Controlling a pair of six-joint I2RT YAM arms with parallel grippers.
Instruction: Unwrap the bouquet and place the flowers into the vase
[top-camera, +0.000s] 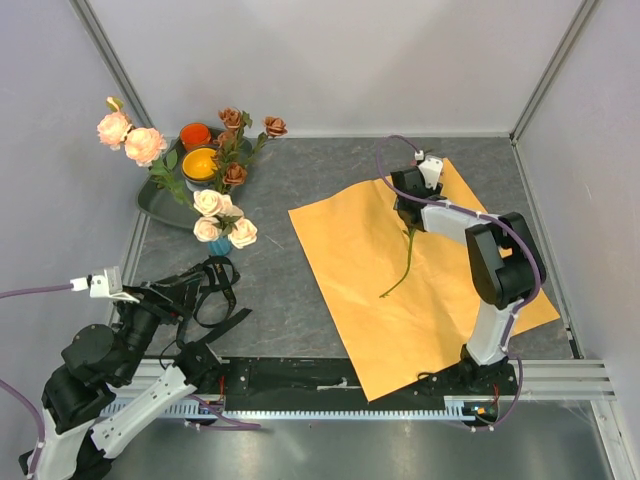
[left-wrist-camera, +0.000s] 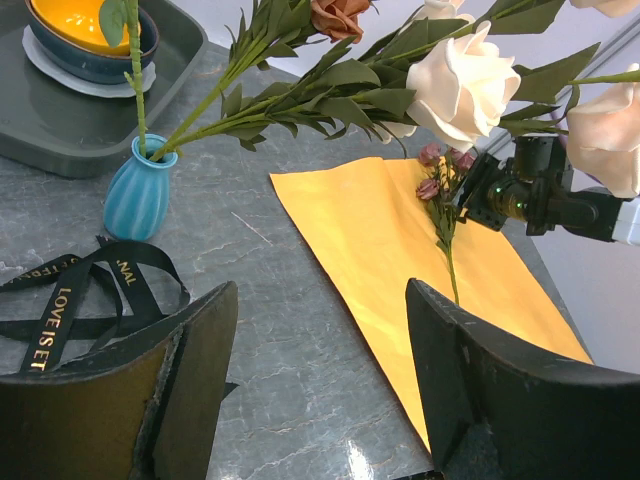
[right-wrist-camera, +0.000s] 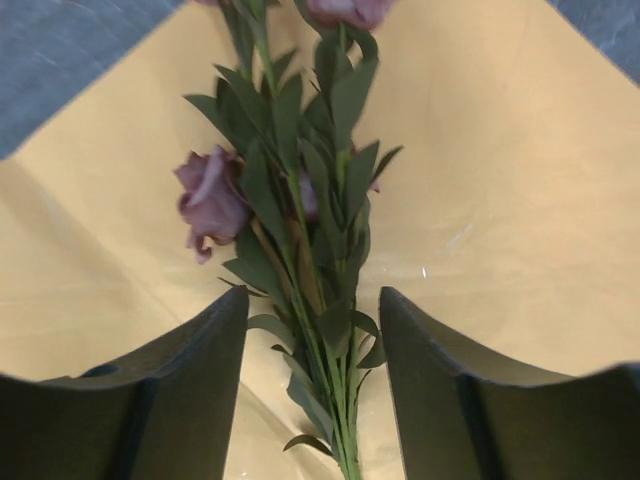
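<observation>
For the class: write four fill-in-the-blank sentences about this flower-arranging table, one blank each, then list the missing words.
The ____ vase holds several flowers.
One mauve stem lies on the flat ____ paper.
The right gripper, open, straddles that ____.
The untied ribbon near the open left gripper is ____.
Missing words: blue, orange, stem, black.

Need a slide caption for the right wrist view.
Open right gripper straddles a leafy green stem of mauve artificial roses lying on a bright orange paper sheet.

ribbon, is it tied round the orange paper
No, the ribbon lies loose on the table near the vase, clear of the flat paper.
</observation>
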